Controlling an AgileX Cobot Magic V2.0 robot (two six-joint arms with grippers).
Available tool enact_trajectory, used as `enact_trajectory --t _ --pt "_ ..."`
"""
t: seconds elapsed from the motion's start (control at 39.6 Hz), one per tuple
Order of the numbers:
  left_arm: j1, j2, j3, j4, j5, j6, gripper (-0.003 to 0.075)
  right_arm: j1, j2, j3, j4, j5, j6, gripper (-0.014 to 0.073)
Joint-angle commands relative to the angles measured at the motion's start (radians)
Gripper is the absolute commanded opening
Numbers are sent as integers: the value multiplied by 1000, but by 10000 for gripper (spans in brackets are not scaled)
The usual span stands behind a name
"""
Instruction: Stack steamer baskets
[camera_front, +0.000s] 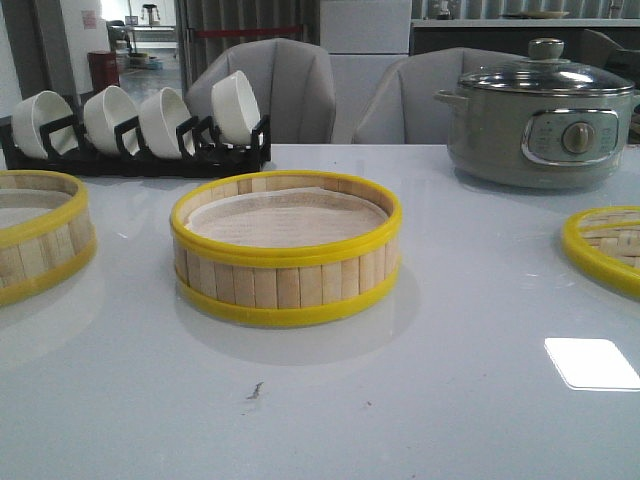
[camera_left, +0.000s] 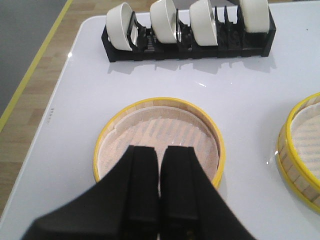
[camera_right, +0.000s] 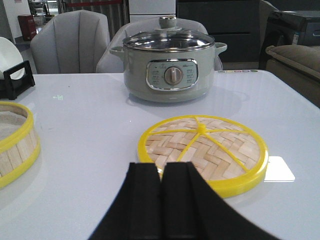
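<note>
No text, brand or number could be read anywhere. The grey electric pot (camera_right: 170, 65) carried small print and marks around its control dial (camera_right: 173, 75), at about nine and three o'clock of the knob, but all of it was too blurred to make out. A reddish sign on the far wall (camera_front: 89, 19) was likewise illegible.

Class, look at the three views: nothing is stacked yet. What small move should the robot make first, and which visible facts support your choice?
Probably open the left gripper and lower it to the rim of the left basket directly ahead of it. Both grippers look shut and empty, the three pieces lie apart on the table, and that basket likely goes onto the middle basket before the lid near the right gripper.
</note>
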Motion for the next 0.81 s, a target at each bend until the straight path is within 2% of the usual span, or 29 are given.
enact_trajectory --t 0.0,0.28,0.78 --pt "-9 10 -32 -21 -60 -1 88 -1 -21 -15 1 -84 -3 39" --pt "-9 21 -32 -48 -196 -1 88 -1 -21 -15 1 -84 -3 39" --pt "-9 21 -32 -67 -247 -1 88 -1 -21 -15 1 -84 -3 39"
